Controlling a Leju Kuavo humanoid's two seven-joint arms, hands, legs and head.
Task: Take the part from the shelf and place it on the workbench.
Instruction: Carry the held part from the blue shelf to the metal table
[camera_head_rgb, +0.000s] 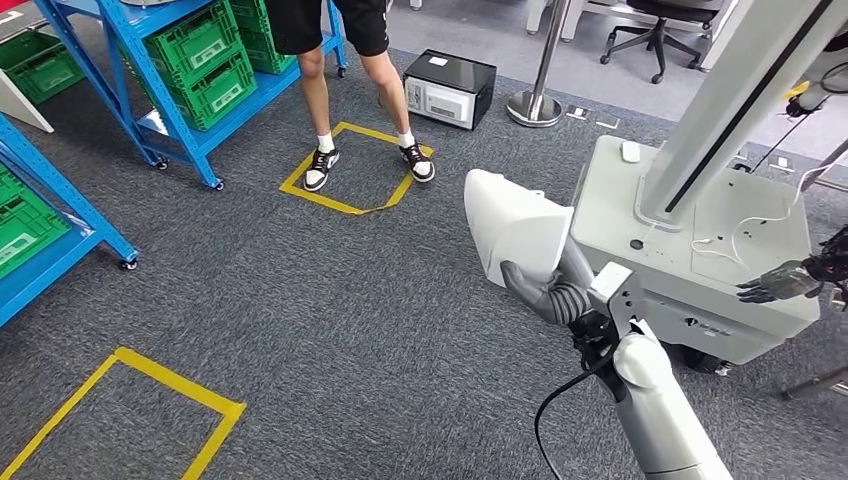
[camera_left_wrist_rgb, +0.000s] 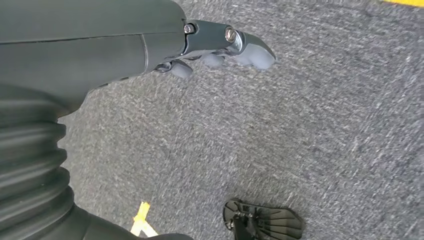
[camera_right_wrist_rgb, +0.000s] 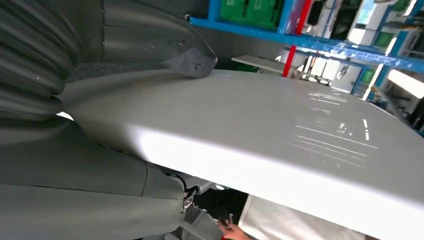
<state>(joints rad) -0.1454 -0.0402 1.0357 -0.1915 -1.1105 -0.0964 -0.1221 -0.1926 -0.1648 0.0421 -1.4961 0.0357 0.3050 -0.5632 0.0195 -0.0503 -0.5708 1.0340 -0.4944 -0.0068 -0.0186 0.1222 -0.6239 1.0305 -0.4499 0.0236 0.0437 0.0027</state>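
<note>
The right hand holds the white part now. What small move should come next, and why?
Probably keep the grip and carry on toward the workbench. The right hand holds the white part above the carpet, with no workbench surface under it yet, so releasing here would likely drop it.

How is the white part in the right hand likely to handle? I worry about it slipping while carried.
The white part looks like a rigid moulded shell, probably light for its size. Its glossy surface suggests it may slide in the right hand, which grips only one edge.

Right hand (camera_head_rgb: 540, 290) raised forward, gripping; left hand (camera_left_wrist_rgb: 220, 47) hangs low, fingers open.
</note>
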